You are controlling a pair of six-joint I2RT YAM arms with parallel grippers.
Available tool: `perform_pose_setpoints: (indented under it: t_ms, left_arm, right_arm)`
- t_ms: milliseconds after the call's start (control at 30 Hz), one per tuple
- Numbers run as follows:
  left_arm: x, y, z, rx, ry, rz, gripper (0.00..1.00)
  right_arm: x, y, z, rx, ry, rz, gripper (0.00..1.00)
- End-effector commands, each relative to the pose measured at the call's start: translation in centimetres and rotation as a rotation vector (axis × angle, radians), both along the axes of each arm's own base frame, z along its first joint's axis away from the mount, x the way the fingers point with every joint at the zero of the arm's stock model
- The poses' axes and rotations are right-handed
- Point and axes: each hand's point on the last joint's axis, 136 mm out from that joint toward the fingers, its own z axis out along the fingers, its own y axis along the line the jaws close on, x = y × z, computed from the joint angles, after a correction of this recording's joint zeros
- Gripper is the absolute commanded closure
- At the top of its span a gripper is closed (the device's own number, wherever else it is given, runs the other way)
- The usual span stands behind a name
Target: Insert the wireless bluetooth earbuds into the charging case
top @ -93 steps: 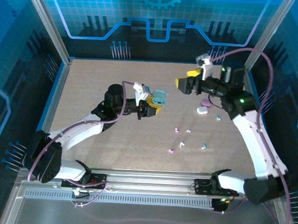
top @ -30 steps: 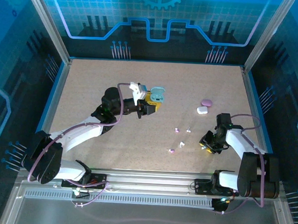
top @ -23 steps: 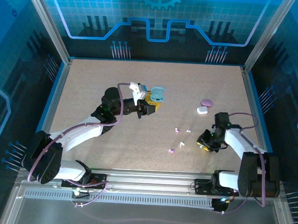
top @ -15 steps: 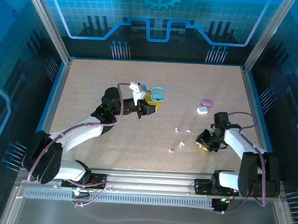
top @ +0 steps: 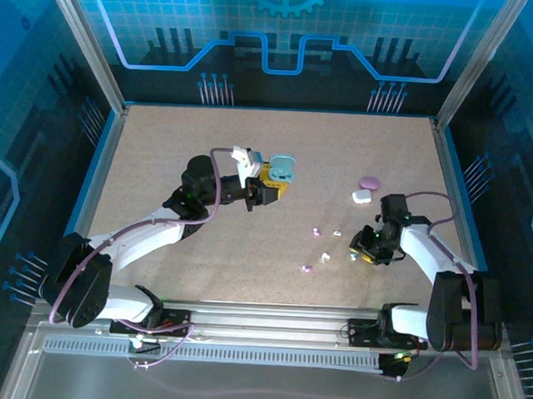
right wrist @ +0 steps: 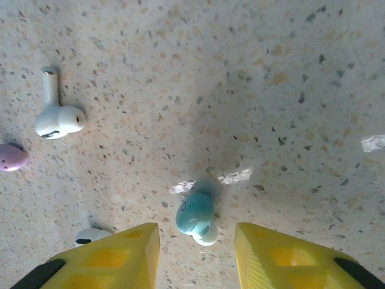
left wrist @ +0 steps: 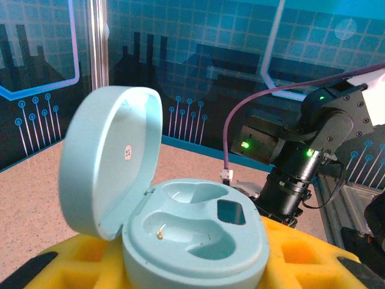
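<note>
left gripper [top: 273, 179]: clenched on the light blue charging case [left wrist: 195, 238]. The base of the case sits between the yellow pads [left wrist: 304, 259], and the case is carried clear of the table [top: 162, 149], just toward 12 o'clock of the table's middle in the overhead view.
lid [left wrist: 114, 165]: swung open and standing up at 9 o'clock of the base in the left wrist view. The two moulded wells face upward, with a small gold contact showing in the left one.
right gripper [right wrist: 195, 250]: released and grasping nothing, with the jaws apart and pointing down at the table. In the overhead view it is at 4 o'clock of the table's middle.
light blue earbud [right wrist: 195, 215]: lies on the table between the right gripper's two yellow fingers [right wrist: 114, 253]. Bare table shows on each side of it, and it touches neither finger.
white stemmed earbud [right wrist: 57, 117]: on the table at 10 o'clock of the light blue earbud, well apart from it, with its stem pointing to 12 o'clock.
pink earbud [right wrist: 11, 158]: cut by the left edge of the right wrist view, at 9 o'clock of the light blue earbud and near the white stemmed earbud.
second white earbud [right wrist: 90, 236]: at 8 o'clock of the light blue earbud, just beside the tip of the left-hand finger in that view.
pink case [top: 369, 182] and white case [top: 361, 196]: lie close together on the table at 12 o'clock of the right gripper, with the pink case the farther of the two.
</note>
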Motion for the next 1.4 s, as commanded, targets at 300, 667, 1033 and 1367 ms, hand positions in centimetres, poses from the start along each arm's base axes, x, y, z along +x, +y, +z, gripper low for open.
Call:
perform_pose_setpoints:
  t_ms: [300, 667, 1033, 1367]
  left_arm:
    - [-0.6, 0.0, 1.0, -0.023, -0.021, -0.021, 0.68]
    - [-0.6, 0.0, 1.0, -0.024, -0.021, -0.017, 0.68]
    - [-0.6, 0.0, 0.9, -0.022, -0.017, -0.017, 0.68]
    - [-0.6, 0.0, 0.8, -0.019, -0.017, -0.016, 0.68]
  right_arm:
    - [0.4, 0.0, -0.5, -0.054, 0.068, 0.026, 0.65]
    - [0.9, 0.7, -1.2, -0.066, 0.098, 0.078, 0.70]
    - [1.0, 1.1, -1.5, -0.109, 0.128, 0.133, 0.70]
    - [0.6, 1.0, -1.6, -0.162, 0.167, 0.180, 0.71]
